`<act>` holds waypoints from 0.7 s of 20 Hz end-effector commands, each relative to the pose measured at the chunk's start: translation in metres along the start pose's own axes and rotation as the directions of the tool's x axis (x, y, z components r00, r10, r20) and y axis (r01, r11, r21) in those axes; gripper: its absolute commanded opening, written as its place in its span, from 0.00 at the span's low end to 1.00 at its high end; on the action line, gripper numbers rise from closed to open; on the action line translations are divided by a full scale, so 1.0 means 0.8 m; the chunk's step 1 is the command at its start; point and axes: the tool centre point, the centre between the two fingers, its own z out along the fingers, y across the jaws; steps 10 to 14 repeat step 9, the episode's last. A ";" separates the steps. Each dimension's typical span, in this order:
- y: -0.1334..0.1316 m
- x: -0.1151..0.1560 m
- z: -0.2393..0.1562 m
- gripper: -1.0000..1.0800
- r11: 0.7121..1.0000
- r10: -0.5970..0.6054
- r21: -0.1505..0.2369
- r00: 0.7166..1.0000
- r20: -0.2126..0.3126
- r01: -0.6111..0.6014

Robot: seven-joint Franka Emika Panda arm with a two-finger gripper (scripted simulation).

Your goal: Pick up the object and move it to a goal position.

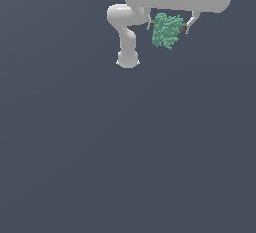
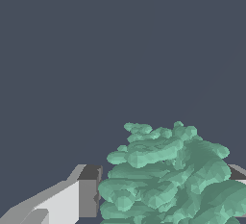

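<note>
The object (image 1: 166, 30) is a small teal-green lumpy cluster near the top of the exterior view. It sits between the two fingers of my white gripper (image 1: 168, 27), whose dark pads press its two sides. The gripper's body is partly cut off by the top edge of that view. In the wrist view the object (image 2: 168, 180) fills the space between my fingers (image 2: 89, 192), touching both pads, and my gripper (image 2: 163, 182) is shut on it. Its underside is hidden, so I cannot tell how high it is above the floor.
The arm's white links and round base (image 1: 127, 58) stand just to the exterior view's left of the gripper. A plain dark grey-blue floor (image 1: 125, 152) spreads over the remainder of both views. No goal marker shows.
</note>
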 end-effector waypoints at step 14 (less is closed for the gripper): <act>-0.005 -0.002 -0.027 0.00 1.000 0.000 0.000 1.000 0.001 0.000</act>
